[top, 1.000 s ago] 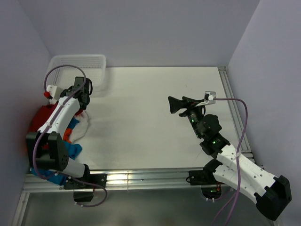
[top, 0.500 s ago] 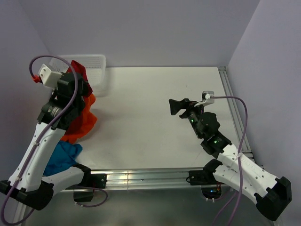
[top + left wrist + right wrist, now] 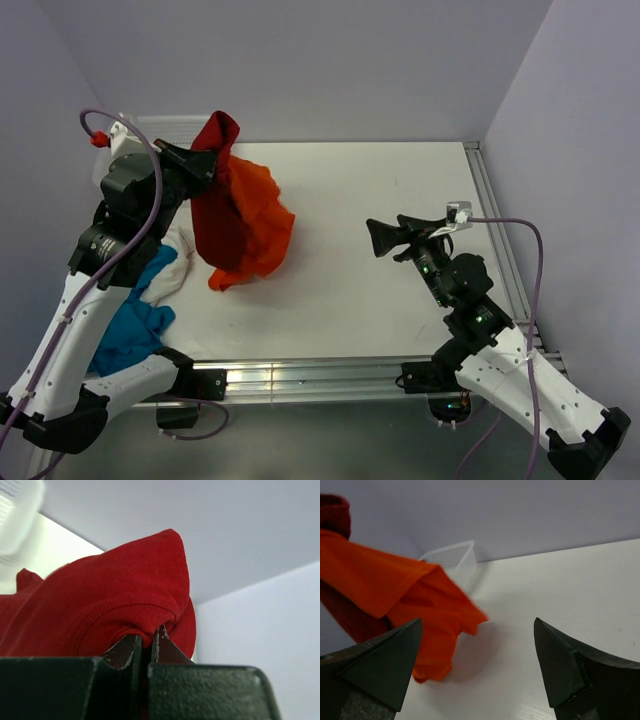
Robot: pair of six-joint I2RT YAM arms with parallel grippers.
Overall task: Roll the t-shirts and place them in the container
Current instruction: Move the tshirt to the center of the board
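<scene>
Seen from above, a dark red soft-fabric t-shirt point(image 3: 214, 205) and a bright orange t-shirt point(image 3: 262, 225) are hung from the left claw point(image 3: 207, 160) over the white counter's point(image 3: 400, 180) far left. In the left wrist view, that claw is pinched shut on red cloth. In the right wrist view, the right claw point(image 3: 478, 625) is spread wide, empty.

The dark red t-shirt point(image 3: 125, 595) is seen as soft, matt knit cloth with a stitched hem line. The orange t-shirt point(image 3: 385, 577) is of similar matt fabric, smoothly draped. The turquoise t-shirt point(image 3: 125, 330) and white t-shirt point(image 3: 178, 268) are shown as crumpled cloth. On the left gripper point(image 3: 148, 639), dark fingers point(image 3: 124, 652) with scuffed, pale-worn edges are seen. On the right gripper point(image 3: 477, 625), the fingers point(image 3: 380, 660) are of matt black plastic. The table point(image 3: 380, 190) is topped in smooth, matt white and edged by a shiny metal rail point(image 3: 300, 378). The basket point(image 3: 455, 555) is of white perforated plastic.
</scene>
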